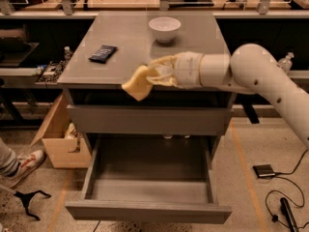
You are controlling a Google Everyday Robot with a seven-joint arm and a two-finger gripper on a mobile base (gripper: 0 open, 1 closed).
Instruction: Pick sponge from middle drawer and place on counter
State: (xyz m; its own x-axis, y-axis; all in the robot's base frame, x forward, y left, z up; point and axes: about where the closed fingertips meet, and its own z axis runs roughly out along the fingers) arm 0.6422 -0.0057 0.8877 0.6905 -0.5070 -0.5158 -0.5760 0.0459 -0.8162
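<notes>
The pale yellow sponge (136,84) hangs tilted in my gripper (150,76), at the front edge of the grey counter (130,42). The gripper is shut on the sponge, and my white arm reaches in from the right. The middle drawer (147,178) is pulled wide open below and its inside is empty.
A white bowl (164,29) stands at the back of the counter and a flat black packet (102,53) lies at its left. A cardboard box (60,139) sits on the floor left of the cabinet. A shoe (21,164) and cables (285,202) lie on the floor.
</notes>
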